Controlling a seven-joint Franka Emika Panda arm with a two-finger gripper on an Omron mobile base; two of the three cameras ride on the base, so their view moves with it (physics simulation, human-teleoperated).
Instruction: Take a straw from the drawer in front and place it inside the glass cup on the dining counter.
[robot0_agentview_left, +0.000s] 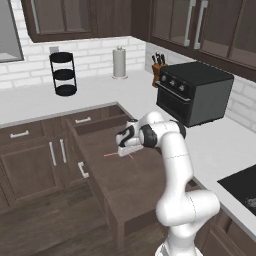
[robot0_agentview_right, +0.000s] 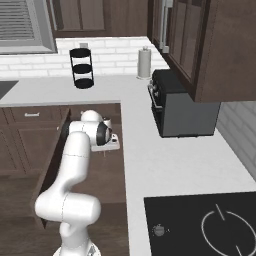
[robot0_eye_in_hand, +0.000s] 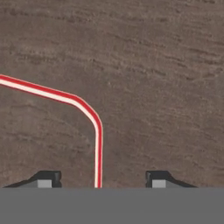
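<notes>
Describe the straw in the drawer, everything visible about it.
The straw is very thin, red with a pale stripe along its length, and curves at a bend. It lies flat on the dark-brown wood floor of the open drawer, with one leg running between the gripper jaws, which stand apart on either side without touching it.

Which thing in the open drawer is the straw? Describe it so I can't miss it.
Find the black oven on the white counter; the open drawer lies pulled out in front of it. On its brown floor, between the gripper fingertips, lies the straw: a thin red line with one bent end.
</notes>
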